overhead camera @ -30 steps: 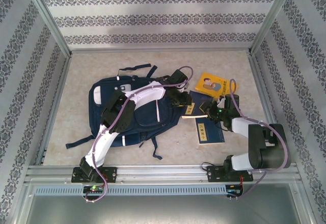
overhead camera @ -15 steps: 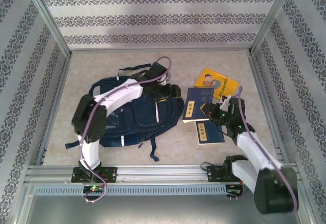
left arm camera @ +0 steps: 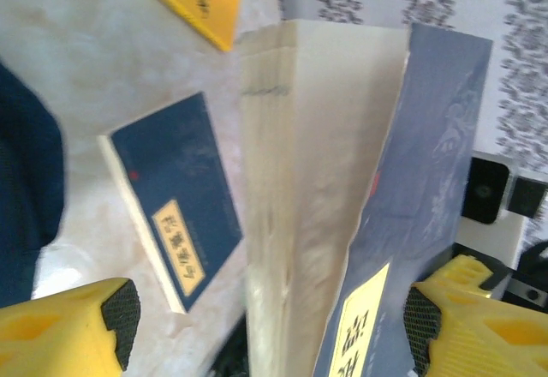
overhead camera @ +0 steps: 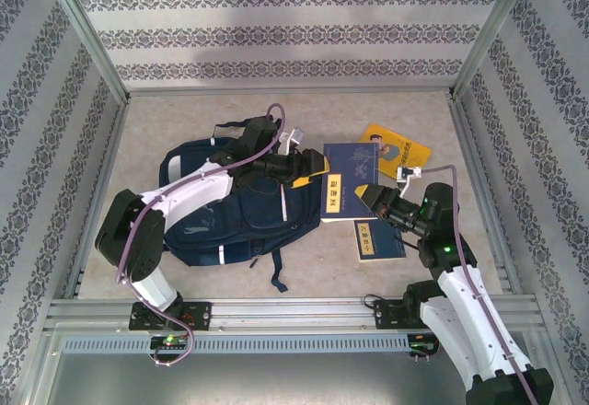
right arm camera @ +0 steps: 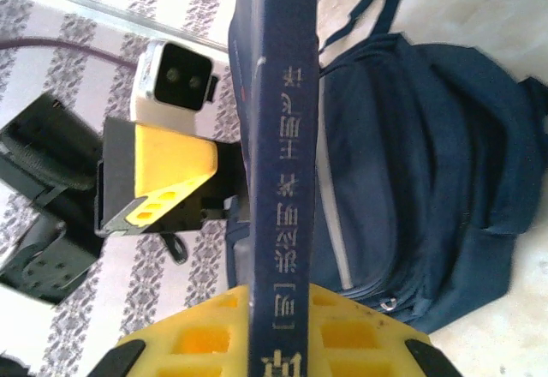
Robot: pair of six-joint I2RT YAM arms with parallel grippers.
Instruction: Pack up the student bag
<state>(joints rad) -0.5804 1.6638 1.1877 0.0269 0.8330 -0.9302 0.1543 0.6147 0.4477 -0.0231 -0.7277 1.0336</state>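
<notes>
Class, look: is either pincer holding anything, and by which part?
The right pincer clamps the raised blue book at its spine edge, near one end. The left pincer is open, gripping nothing.

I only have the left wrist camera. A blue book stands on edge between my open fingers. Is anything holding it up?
Observer: Yes. The right gripper is shut on the blue book at its spine.
Operator: Where is the bag from here?
Observer: The student bag lies flat on the table, and the left gripper is at its right end.
Operator: Is the book over the bag?
Observer: Not quite. In the top view it is just right of the bag, overlapping the yellow book.
</notes>
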